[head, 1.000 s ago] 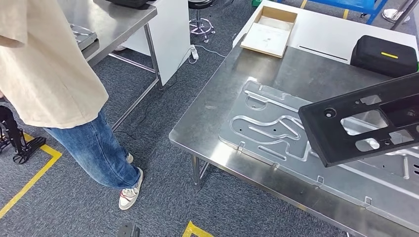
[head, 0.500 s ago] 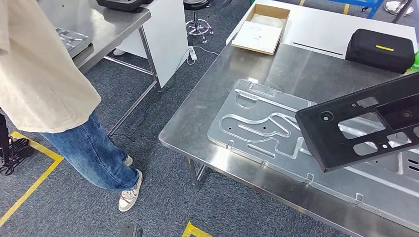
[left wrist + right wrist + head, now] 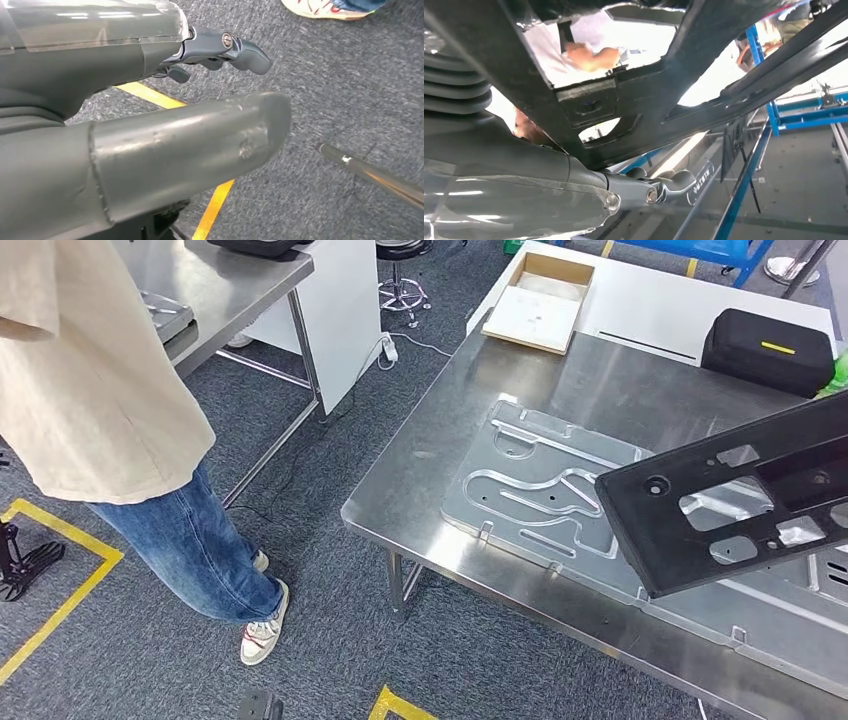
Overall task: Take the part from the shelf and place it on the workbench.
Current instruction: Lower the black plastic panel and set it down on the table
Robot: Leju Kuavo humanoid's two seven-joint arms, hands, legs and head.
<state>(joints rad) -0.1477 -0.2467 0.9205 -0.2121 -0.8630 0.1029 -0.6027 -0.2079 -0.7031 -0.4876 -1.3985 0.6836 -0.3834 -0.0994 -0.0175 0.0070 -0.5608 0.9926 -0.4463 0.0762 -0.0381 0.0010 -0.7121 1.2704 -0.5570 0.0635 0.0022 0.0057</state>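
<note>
1. One black part (image 3: 735, 495), a flat panel with several cut-outs, was up in the air over the right end of the steel workbench (image 3: 420, 480) in my head view, tilted, with its far end running out of the picture on the right.
2. Right hand (image 3: 644, 187): the wrist cam showed the dark panel lying right across the top of it, with the fingers (image 3: 674, 181) extended underneath. It looked like the hand was open under the part, carrying it from below.
3. Left hand (image 3: 150, 100) was hanging down over the grey carpet, near a yellow floor line (image 3: 210, 210). The fat grey thumb stuck straight out and the darker fingers (image 3: 240, 47) were extended apart from it, with nothing in between.
4. Under the part, a big silver stamped metal sheet (image 3: 545, 490) with curvy raised grooves lay flat on the bench.
5. Further back on the bench sat a black case (image 3: 765, 350) with a yellow stripe, and an open cardboard box (image 3: 540, 302) at the far corner.
6. A person (image 3: 110, 410) in a beige top, jeans and sneakers stood on the carpet to the left, well apart from the bench.
</note>
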